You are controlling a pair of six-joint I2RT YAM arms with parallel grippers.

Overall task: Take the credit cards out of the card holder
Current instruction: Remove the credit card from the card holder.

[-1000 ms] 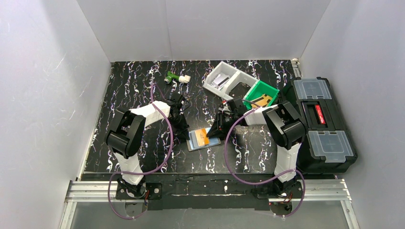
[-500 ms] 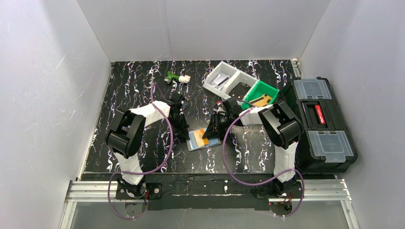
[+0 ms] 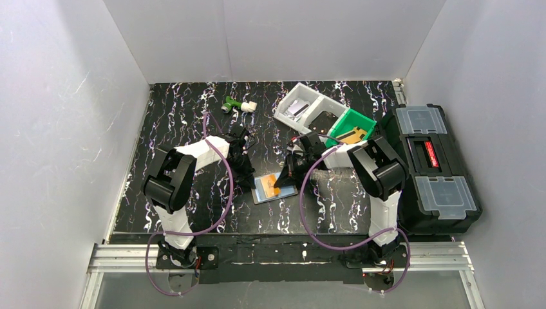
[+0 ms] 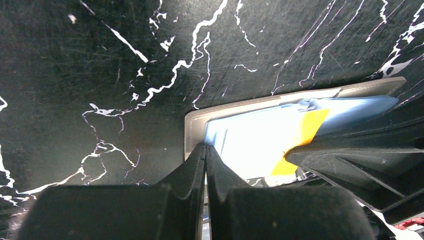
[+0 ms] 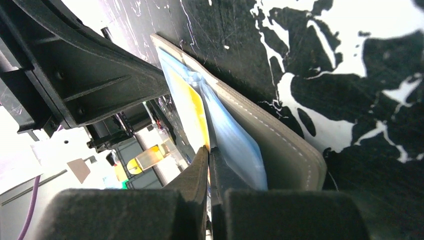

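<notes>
**Card nipped, holder pinned — draw it out flat**

Top view: the card holder (image 3: 264, 197) lies open near the middle of the table (image 3: 180, 116). The left gripper (image 3: 248, 177) sits at its nine o'clock edge. The right gripper (image 3: 282, 183) is at its three o'clock edge, over the orange-banded card (image 3: 271, 182).

Left wrist: the fingers are closed tight on nothing, tips pressing the holder's rim.

Right wrist: the fingers are closed and, as far as I can tell, nipping that card's edge just beside the blue sleeve (image 5: 235, 145).

My judgement — I should pull toward three o'clock, low and in line with the sleeve. The left tips should bear down so the holder doesn't drag along.
</notes>
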